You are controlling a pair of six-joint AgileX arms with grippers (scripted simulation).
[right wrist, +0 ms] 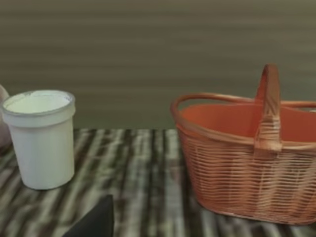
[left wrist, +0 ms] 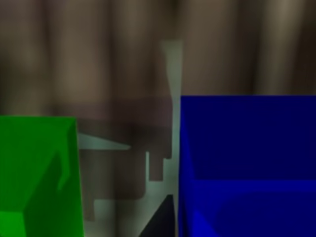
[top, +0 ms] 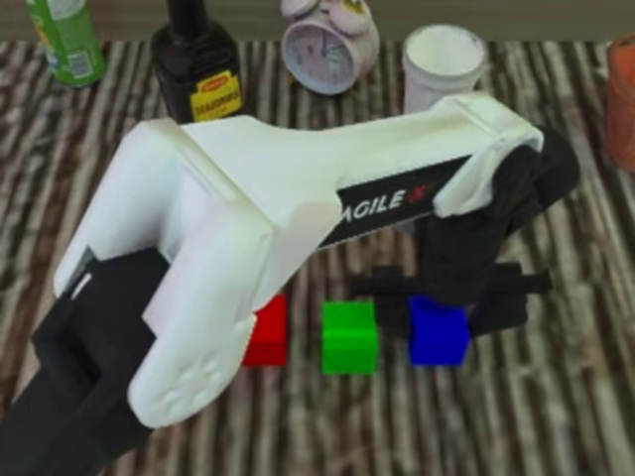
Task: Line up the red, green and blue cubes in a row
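Three cubes stand in a row on the striped table. The red cube (top: 268, 334) is at the left, half hidden under my white left arm. The green cube (top: 349, 337) is in the middle and the blue cube (top: 439, 333) at the right, with small gaps between them. My left gripper (top: 437, 296) hangs right over the blue cube and is shut on it. In the left wrist view the blue cube (left wrist: 247, 163) fills one side, a dark fingertip (left wrist: 163, 219) lies against its edge, and the green cube (left wrist: 37, 173) stands beside it. My right arm is parked out of the top view.
Along the back edge stand a green bottle (top: 64, 40), a dark sauce bottle (top: 198, 69), a pink alarm clock (top: 327, 42), a white cup (top: 442, 61) and an orange wicker basket (top: 623, 94). The right wrist view shows the cup (right wrist: 42, 140) and basket (right wrist: 247, 158).
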